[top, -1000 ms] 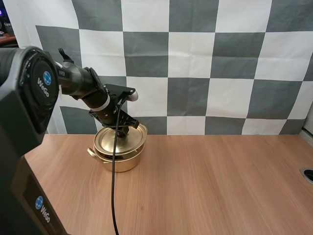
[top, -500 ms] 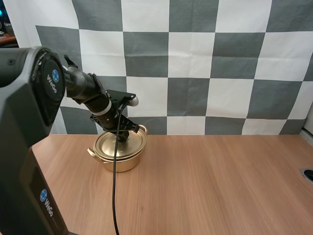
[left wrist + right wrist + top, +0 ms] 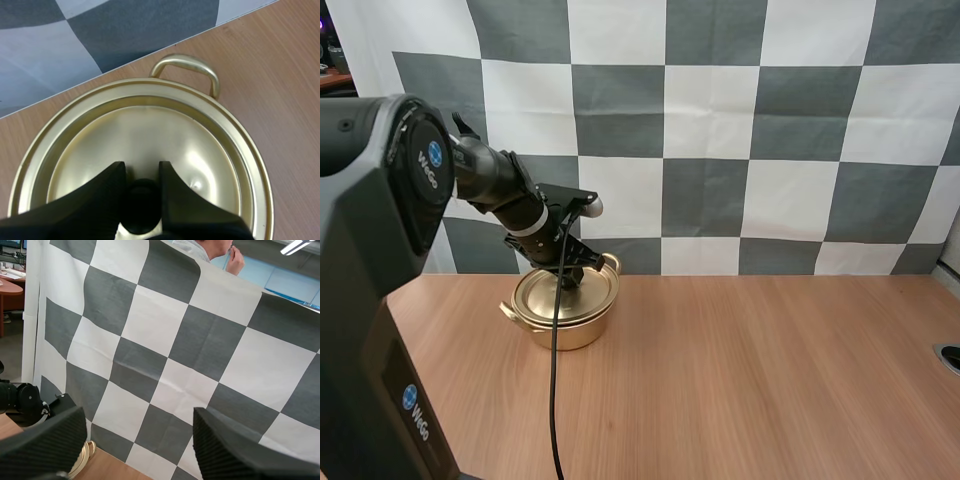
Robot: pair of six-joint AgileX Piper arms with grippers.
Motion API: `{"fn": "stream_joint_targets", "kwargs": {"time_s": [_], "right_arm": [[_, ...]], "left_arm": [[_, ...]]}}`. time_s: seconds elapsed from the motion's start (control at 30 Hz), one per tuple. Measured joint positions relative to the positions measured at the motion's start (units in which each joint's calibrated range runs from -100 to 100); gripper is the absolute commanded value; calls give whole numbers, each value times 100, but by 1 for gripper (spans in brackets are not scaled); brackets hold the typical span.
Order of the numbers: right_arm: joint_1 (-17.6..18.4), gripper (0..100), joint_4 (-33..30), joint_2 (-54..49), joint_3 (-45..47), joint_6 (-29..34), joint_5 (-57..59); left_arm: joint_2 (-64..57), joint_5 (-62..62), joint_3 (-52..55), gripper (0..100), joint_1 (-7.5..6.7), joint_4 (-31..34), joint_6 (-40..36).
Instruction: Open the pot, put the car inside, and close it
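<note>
While left gripper pinched black round knob of shiny gold lid, fingers parted only by knob's width, lid sat flat on gold two-handled metal pot. Pot stood on light wooden table, far left in high view. Right gripper hung raised, fingers spread wide, holding nothing. I read "WeGo" on left arm housing. Person's hand showed in background.
</note>
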Motion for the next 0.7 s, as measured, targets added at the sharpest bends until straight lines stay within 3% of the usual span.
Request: {"fn": "stream_joint_targets", "kwargs": {"time_s": [0.07,0.13,0.37,0.7], "right_arm": [[0,100,0,0,0,0,0],[0,100,0,0,0,0,0],[0,100,0,0,0,0,0],[0,100,0,0,0,0,0]], "left_arm": [[0,0,0,9,0,0,-44],[0,0,0,24,0,0,-89],[0,73,0,100,0,48,-93],[-164,50,-108,100,0,274,76]]}}
